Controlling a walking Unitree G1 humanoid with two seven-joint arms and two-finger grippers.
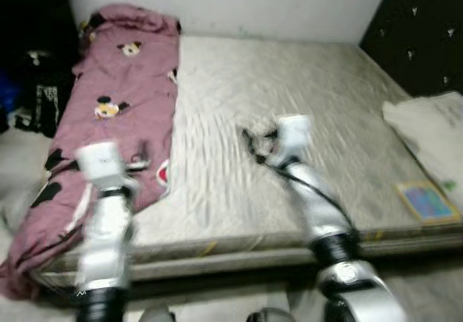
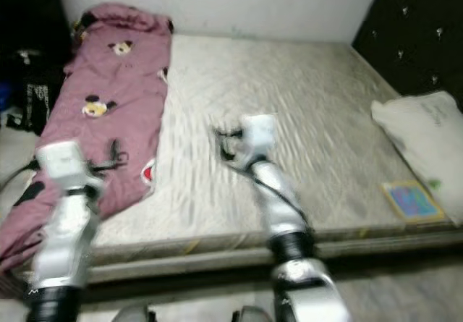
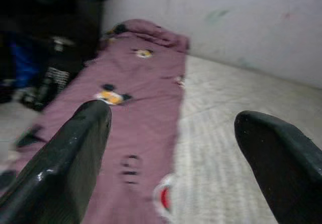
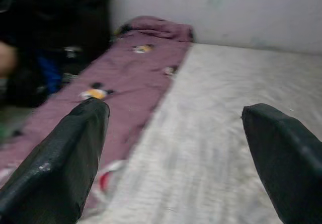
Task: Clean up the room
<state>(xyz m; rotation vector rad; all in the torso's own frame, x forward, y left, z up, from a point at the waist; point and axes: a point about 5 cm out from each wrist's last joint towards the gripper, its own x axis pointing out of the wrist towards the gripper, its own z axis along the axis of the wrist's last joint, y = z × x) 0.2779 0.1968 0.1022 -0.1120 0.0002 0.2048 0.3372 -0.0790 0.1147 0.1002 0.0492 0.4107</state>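
A mauve blanket (image 1: 116, 112) printed with cartoon mouse faces lies in a long rumpled strip along the left side of a bare grey mattress (image 1: 289, 119), running from about 11 o'clock by the white wall (image 1: 239, 0) down to 8 o'clock, where its lower end spills over the mattress edge toward the floor. It looks like the main thing to tidy here.

By its folds and drape I judge it soft, limp and light for its bulk, not fragile and not slippery. It will sag and trail when lifted, so 1 pinch point will only drag a corner. A thick fold or a bunched edge should hold better than a flat single layer. The near edge beside the red patch at roughly 9 o'clock looks the handiest place to take hold, with the 2nd hold farther up the strip.

The left gripper (image 3: 171, 163) hovers over the lower part of the blanket, fingers spread wide apart and holding nothing. The right gripper (image 4: 176, 163) hangs over the middle of the mattress, just right of the blanket's edge, its fingers also wide apart and empty.

At 3 o'clock a cream bundle of cloth (image 1: 430, 137) rests on the mattress's right edge against a dark headboard (image 1: 423, 32), and a small colourful flat item (image 1: 427, 201) lies near the corner at 4 o'clock. Dark clutter (image 1: 36, 83) sits beyond the bed at 10 o'clock. The views are blurred.
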